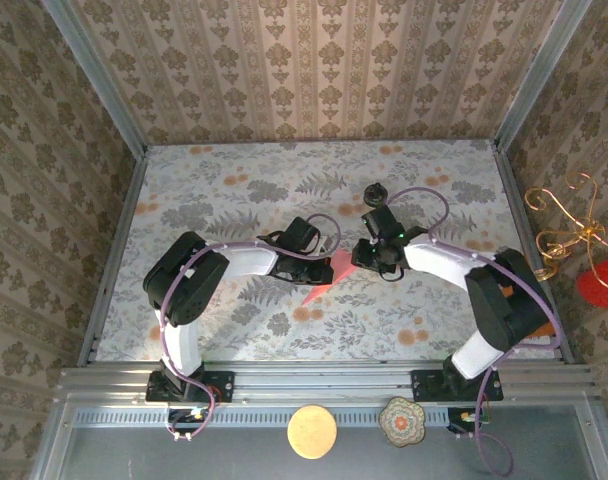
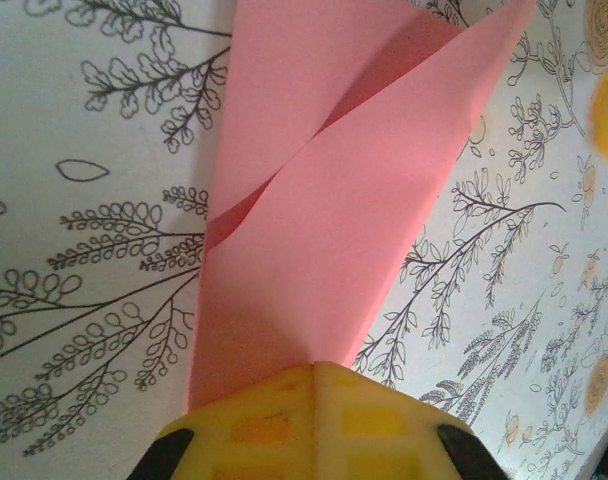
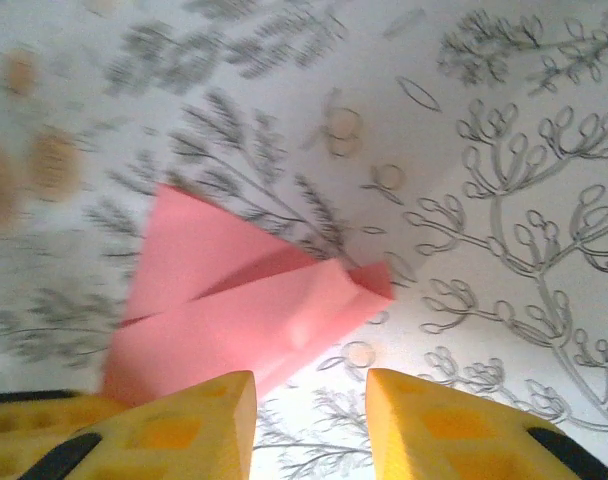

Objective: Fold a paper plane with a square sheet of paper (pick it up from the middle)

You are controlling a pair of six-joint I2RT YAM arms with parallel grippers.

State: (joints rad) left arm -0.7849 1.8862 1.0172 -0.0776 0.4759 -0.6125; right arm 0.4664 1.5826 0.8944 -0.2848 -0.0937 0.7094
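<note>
The pink paper (image 1: 322, 282) lies about the middle of the flowered table (image 1: 234, 180), between the two arms, already folded into a narrow pointed shape whose tip points toward the near left. In the left wrist view the paper (image 2: 324, 230) shows two flaps crossing over each other, one flap's edge lifted a little off the layer beneath, so the creases look loosely set rather than pressed flat. It is likely very light, thin and limp: it would bend under its own weight if held by one corner, slide easily on the smooth tabletop, and crumple or tear if pinched hard or dragged. The safest hold seems to be across the doubled layers near the middle of the fold, where the paper is stiffest, not on a single loose flap. The left gripper (image 2: 314, 378) has its yellow fingers together and clamped on the narrow end of the paper, which fans out from between them. In the top view, the left gripper (image 1: 327, 262) sits at the paper's left side. The right gripper (image 3: 310, 388) hovers just beside the paper (image 3: 244, 300) with its fingers apart and nothing between them; in the top view the right gripper (image 1: 364, 256) stands at the paper's right.
</note>
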